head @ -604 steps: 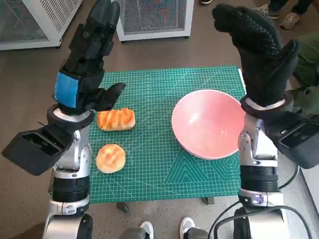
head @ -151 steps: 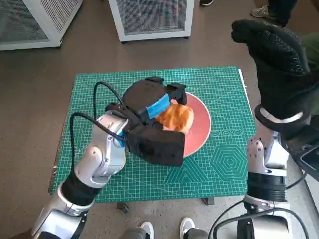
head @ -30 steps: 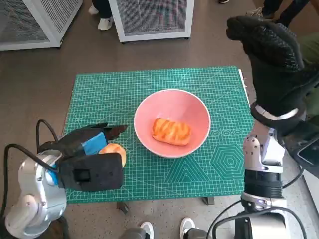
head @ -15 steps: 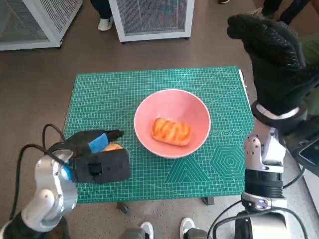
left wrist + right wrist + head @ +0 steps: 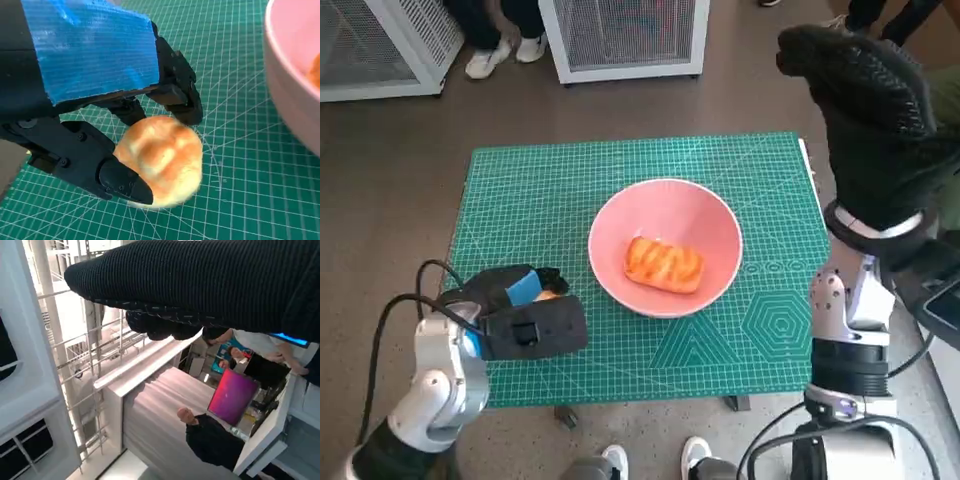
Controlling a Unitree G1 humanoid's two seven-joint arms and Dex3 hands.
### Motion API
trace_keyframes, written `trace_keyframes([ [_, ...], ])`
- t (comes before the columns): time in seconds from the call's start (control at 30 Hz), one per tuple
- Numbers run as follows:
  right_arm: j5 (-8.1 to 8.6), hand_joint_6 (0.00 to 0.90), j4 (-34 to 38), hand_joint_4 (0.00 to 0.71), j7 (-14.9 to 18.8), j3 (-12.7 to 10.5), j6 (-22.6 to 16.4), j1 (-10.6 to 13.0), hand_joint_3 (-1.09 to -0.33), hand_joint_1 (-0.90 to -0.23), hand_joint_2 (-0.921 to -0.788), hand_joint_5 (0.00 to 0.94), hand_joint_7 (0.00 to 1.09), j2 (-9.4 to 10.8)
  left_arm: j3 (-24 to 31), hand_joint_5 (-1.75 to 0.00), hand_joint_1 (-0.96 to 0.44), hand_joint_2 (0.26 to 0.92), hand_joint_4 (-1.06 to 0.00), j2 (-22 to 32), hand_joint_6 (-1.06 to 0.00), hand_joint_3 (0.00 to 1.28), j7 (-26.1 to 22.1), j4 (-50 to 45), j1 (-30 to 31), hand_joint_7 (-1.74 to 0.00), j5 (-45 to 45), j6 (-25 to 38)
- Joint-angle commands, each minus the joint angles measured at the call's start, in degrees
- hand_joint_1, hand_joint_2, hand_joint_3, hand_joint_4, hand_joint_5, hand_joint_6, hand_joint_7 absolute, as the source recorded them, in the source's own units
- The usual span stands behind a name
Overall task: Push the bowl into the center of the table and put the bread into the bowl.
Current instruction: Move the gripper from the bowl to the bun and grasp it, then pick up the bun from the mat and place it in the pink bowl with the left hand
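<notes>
While black left hand (image 5: 95, 100) grips glossy round bun (image 5: 161, 159), ridged loaf (image 5: 663, 264) fills smooth pink bowl (image 5: 710, 215).

No legible txt; mat marks maybe unreadable.

The bowl (image 5: 665, 247) sits at the middle of the mat (image 5: 570, 170), with a loaf (image 5: 663, 263) lying in it. A bun (image 5: 161, 159) lies on the mat near its front left corner, just beside the bowl, between the fingers (image 5: 117, 180) of the left hand (image 5: 515, 300). The right hand (image 5: 865, 110) is raised above the mat's right edge.
</notes>
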Motion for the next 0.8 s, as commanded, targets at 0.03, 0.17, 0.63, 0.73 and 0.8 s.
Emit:
trace_keyframes([
  [0.03,1.86,0.320,0.7,0.341,2.1,0.0,0.5,-0.3,-0.661,-0.667,-0.921,0.013,0.24,0.7,-0.5,-1.12,-0.02,0.900,-0.66,-0.6,-0.67,0.08,0.5,1.6,1.0,-1.16,-0.1,-1.4],
  [0.17,3.10,0.322,1.3,0.345,3.3,-0.2,0.5,-0.6,-0.658,-0.664,-0.921,0.014,0.24,1.1,-0.3,-1.13,0.00,0.845,-0.69,-0.5,-0.70,0.16,1.0,2.4,1.1,-1.14,-0.5,-2.9],
  [0.63,3.42,0.319,2.5,0.348,4.3,-0.7,0.1,-1.2,-0.658,-0.658,-0.921,0.010,0.23,1.7,1.7,-1.28,0.00,0.684,-0.69,0.2,-0.72,0.46,1.7,2.5,1.4,-1.07,-0.9,-6.2],
  [0.73,3.32,0.322,2.5,0.350,4.2,-0.8,-0.1,-1.2,-0.658,-0.658,-0.921,0.010,0.23,1.8,2.3,-1.29,0.00,0.693,-0.69,0.2,-0.71,0.45,2.0,2.3,1.4,-1.07,-1.0,-6.7],
  [0.8,3.18,0.325,2.5,0.351,4.1,-0.8,-0.3,-1.1,-0.659,-0.658,-0.921,0.010,0.23,1.9,2.7,-1.30,0.00,0.697,-0.69,0.2,-0.70,0.44,2.2,2.2,1.5,-1.06,-1.0,-7.0],
])
